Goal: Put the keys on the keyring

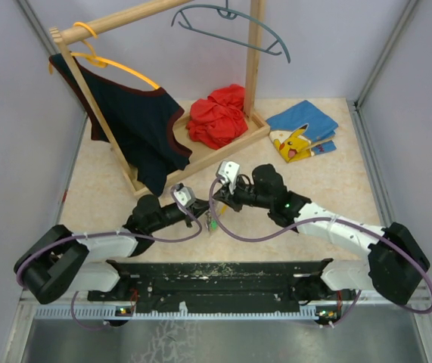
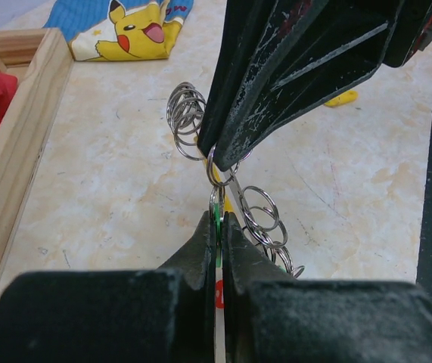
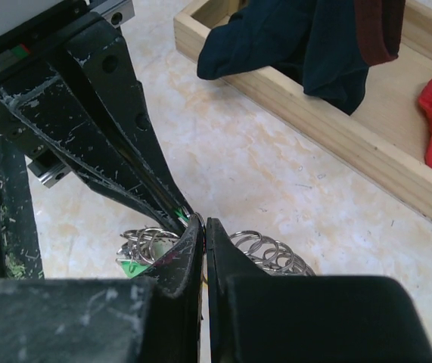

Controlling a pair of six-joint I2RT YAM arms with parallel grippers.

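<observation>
Over the mottled beige tabletop [image 1: 321, 189], boxed by pale grey walls [image 1: 11, 113], the left gripper [image 2: 217, 219] pinches a green-tagged silvery key [image 2: 216, 203] while the right gripper [image 3: 203, 227] seemingly clamps the thin silvery metal keyring [image 2: 185, 113].

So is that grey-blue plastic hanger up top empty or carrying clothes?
Empty. The grey-blue plastic hanger hangs bare; the dark sleeveless top is on the orange hanger instead.

Soft, even light from above leaves the pale table [image 1: 352, 189] bright with only faint shadows, while in both wrist views the dark foreground along the bottom edge is blurred and the surface beyond is sharp.
</observation>
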